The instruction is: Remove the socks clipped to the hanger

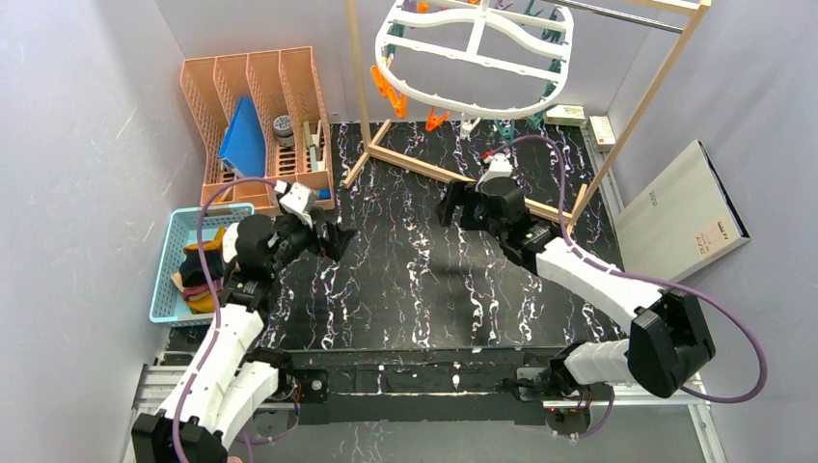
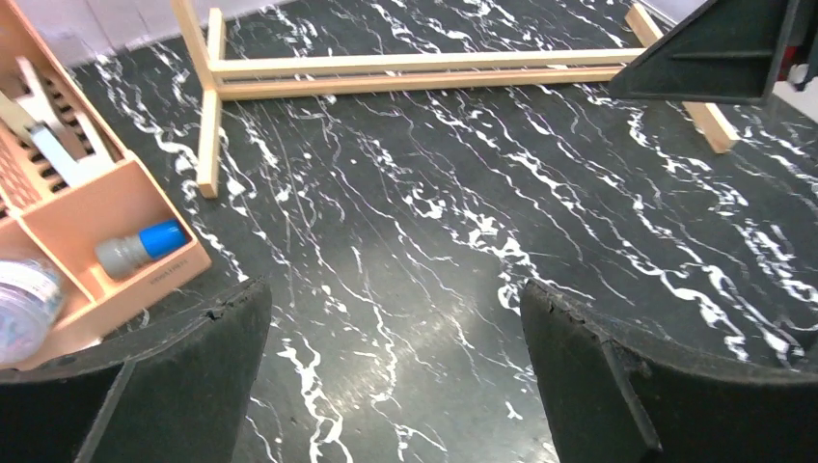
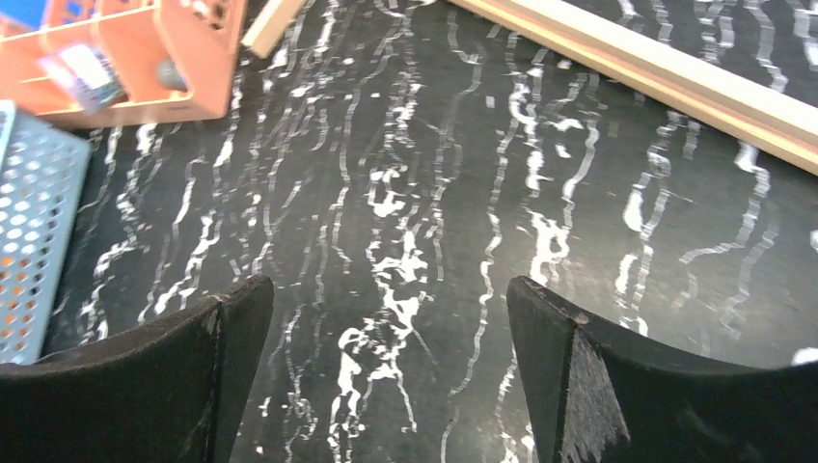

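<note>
The two arms start at the near edge of the table (image 1: 405, 289), which is black with white streaks. The left gripper (image 1: 333, 236) (image 2: 395, 299) hangs well above the left part of the table. Its fingers (image 2: 164, 386) are wide apart, and only the table top shows between them. The right gripper (image 1: 463, 204) (image 3: 391, 294) hangs over the middle of the table, closer to the far edge. Its fingers (image 3: 627, 386) are wide apart too, again with just the table between them. The socks (image 1: 203, 275) lie in a heap in a blue basket (image 1: 169, 289) at the left edge of the table, beside the left arm. I can see black, yellow and dark red ones. The hanger (image 1: 475, 37) is a big white ring with bars across it. It hangs high over the far edge, from a metal rod (image 1: 627, 14) on a wooden frame (image 1: 463, 178). Little orange clips (image 1: 391, 96) and green-blue clips (image 1: 502, 130) dangle from its rim. An orange rack (image 1: 256, 125) with odd things in it stands at the far left corner, just behind the basket.
</note>
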`<act>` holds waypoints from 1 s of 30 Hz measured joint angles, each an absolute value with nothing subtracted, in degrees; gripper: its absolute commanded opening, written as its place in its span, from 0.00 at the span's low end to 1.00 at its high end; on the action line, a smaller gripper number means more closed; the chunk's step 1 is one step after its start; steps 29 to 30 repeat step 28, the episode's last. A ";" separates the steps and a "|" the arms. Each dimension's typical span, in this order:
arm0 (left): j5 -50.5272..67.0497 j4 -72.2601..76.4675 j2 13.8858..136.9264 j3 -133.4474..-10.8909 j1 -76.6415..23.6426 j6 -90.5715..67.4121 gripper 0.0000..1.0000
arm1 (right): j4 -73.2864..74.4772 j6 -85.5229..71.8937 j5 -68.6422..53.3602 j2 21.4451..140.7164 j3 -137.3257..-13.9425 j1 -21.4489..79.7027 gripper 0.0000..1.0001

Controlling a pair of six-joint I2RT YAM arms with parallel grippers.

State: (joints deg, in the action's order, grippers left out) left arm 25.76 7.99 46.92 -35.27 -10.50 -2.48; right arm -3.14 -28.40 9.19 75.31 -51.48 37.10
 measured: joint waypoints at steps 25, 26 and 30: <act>21.58 15.03 46.70 -34.76 -13.06 3.44 0.98 | 0.36 -23.73 25.61 58.06 -44.71 37.12 0.97; 21.52 15.03 46.54 -34.76 -13.06 3.40 0.98 | 0.14 -23.51 25.71 57.67 -44.21 37.15 0.98; 21.39 15.00 46.30 -34.76 -13.06 3.36 0.98 | -0.03 -22.92 26.09 56.84 -42.94 37.12 0.99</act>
